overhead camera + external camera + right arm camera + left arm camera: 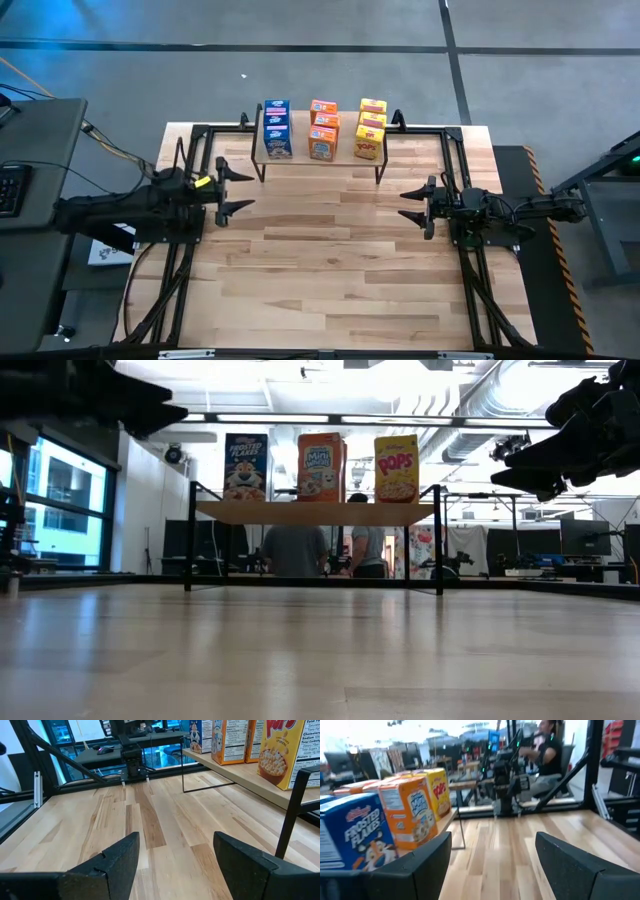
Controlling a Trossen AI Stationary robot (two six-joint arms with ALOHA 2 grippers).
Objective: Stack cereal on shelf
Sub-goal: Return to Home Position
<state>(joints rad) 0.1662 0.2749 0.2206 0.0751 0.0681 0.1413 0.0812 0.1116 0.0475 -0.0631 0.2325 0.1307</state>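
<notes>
Well, your nine small blue, orange and yellow cardboard cereal boxes (322,130) sit on the wood-topped, black-legged shelf (315,512), beyond both pincers; left pincer (250,191) and right pincer (403,203) gape empty, equally near.

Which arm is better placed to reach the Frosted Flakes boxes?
Left: the open left gripper is nearer the shelf's left end, where the Frosted Flakes boxes stand; the right gripper is opposite.

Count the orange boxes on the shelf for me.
3, filed on the shelf between the blue boxes and yellow boxes: front orange box, middle orange box, back orange box. None look hidden.
</notes>
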